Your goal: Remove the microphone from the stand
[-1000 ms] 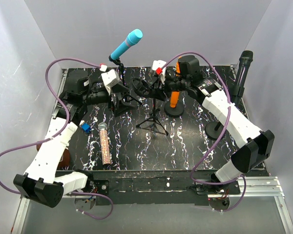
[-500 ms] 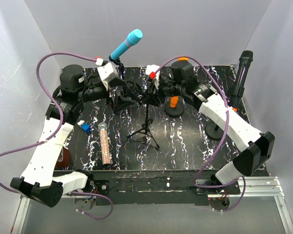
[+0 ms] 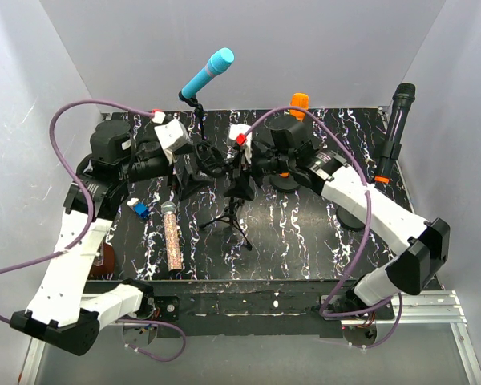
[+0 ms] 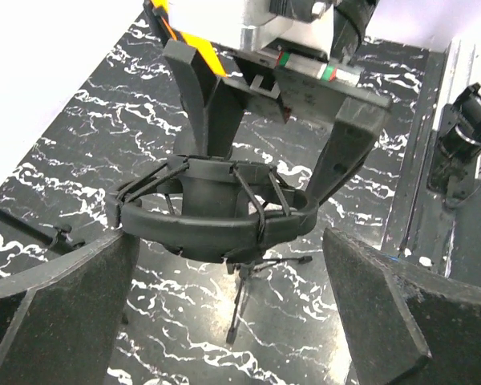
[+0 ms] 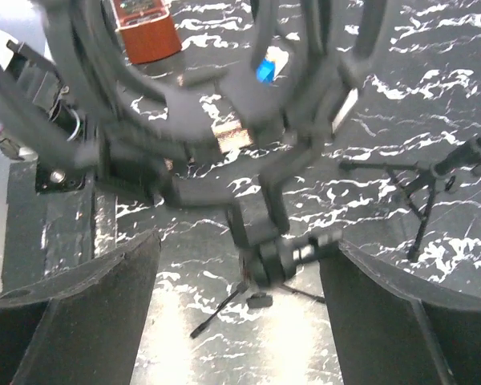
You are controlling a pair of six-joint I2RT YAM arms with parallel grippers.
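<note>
Left wrist view: a shock mount tops a tripod stand near the middle of the bench. Its ring is strung with elastic cords around an empty centre.

The left gripper is spread wide, with one finger on each side of the ring, and grasps nothing. The right gripper faces it from the opposite side and is likewise spread wide. Its fingers straddle the mount below the ring; whether they touch it cannot be judged.

Top external view: both arms meet over the tripod stand.
- Behind it, a cyan microphone sits tilted in a clip on its own stand.
- The top of an orange microphone shows behind the right arm.
- A black microphone stands upright on a stand at the right edge of the bench.
- A glittery pink microphone lies flat on the left part of the bench, near a small blue object.
</note>
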